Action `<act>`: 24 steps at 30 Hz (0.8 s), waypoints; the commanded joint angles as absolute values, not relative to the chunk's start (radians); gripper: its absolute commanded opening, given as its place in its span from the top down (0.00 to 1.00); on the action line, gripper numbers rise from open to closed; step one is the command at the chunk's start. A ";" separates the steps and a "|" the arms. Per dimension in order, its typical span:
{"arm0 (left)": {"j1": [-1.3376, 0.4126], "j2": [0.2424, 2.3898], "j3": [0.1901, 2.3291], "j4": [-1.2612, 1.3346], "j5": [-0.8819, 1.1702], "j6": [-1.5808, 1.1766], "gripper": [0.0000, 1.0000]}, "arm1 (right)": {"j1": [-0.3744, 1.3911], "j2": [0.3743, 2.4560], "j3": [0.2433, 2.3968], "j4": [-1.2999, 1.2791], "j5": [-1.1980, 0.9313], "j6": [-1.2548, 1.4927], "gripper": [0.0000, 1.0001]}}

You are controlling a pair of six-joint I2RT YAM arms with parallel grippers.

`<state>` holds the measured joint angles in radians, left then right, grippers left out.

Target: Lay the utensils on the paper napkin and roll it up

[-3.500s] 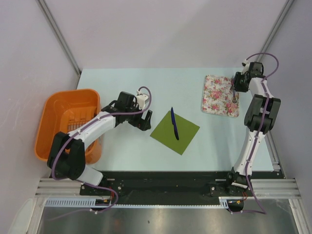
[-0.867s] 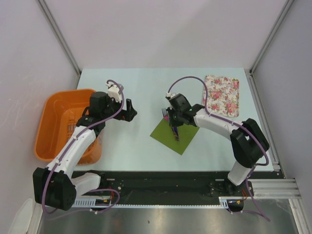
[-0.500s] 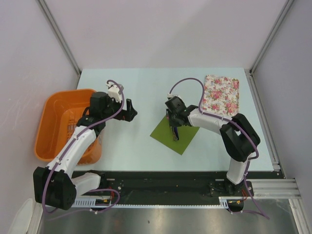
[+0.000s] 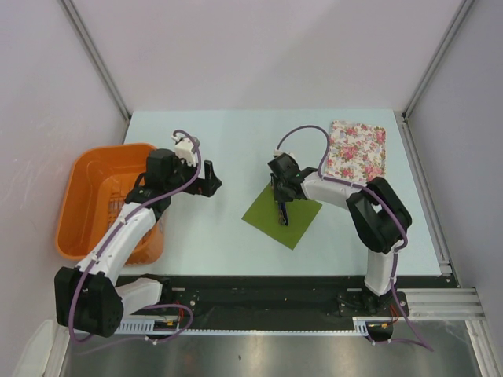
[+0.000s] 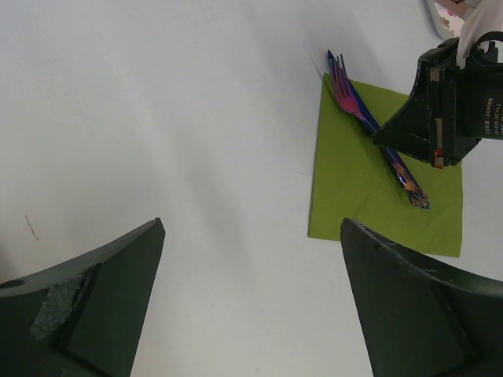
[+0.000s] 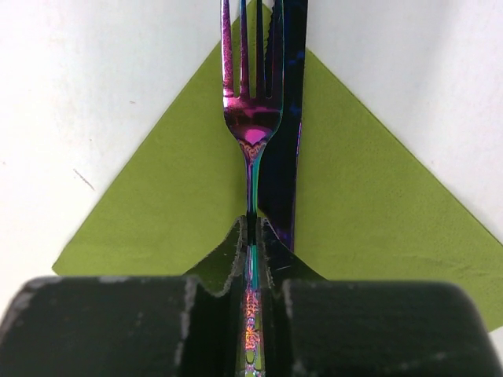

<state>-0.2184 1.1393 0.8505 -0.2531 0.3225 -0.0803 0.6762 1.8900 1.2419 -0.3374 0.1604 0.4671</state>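
Observation:
The olive-green paper napkin (image 4: 292, 220) lies on the table, one corner pointing away. A dark blue-purple knife (image 6: 288, 157) lies along its diagonal. My right gripper (image 6: 253, 232) is shut on the handle of an iridescent purple fork (image 6: 251, 118), held low over the napkin (image 6: 377, 220), just left of the knife and parallel to it. In the top view the right gripper (image 4: 280, 198) sits over the napkin's far half. My left gripper (image 4: 209, 182) is open and empty, left of the napkin. The left wrist view shows the napkin (image 5: 354, 196), the fork (image 5: 348, 93) and the right gripper (image 5: 452, 102).
An orange basket (image 4: 93, 177) stands at the table's left edge under the left arm. A pink-and-white floral pad (image 4: 358, 151) lies at the back right. Grey walls close in the table on three sides.
The right gripper carried the fork from the floral pad to the napkin and brought it down beside the knife. The left gripper drew back to the left and has since stayed still.

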 commanded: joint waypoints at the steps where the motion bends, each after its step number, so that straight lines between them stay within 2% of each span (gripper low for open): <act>1: -0.218 1.143 0.845 -0.227 0.348 -0.089 0.00 | 0.673 1.902 1.285 -0.287 0.164 0.469 0.91; 8: -0.218 1.146 0.841 -0.229 0.351 -0.083 0.00 | 0.673 1.905 1.287 -0.287 0.166 0.462 0.71; 9: -0.218 1.146 0.838 -0.227 0.353 -0.084 0.00 | 0.673 1.902 1.287 -0.290 0.164 0.463 0.65; 15: -0.218 1.102 0.815 -0.212 0.386 -0.043 0.00 | 0.664 1.847 1.321 -0.330 0.120 0.445 0.60; 19: -0.222 1.022 0.793 -0.254 0.448 0.067 0.00 | 0.628 1.700 1.335 -0.351 0.028 0.361 0.51; 24: -0.351 0.939 0.775 -0.394 0.419 0.337 0.00 | 0.488 1.592 1.319 -0.414 -0.248 0.223 0.32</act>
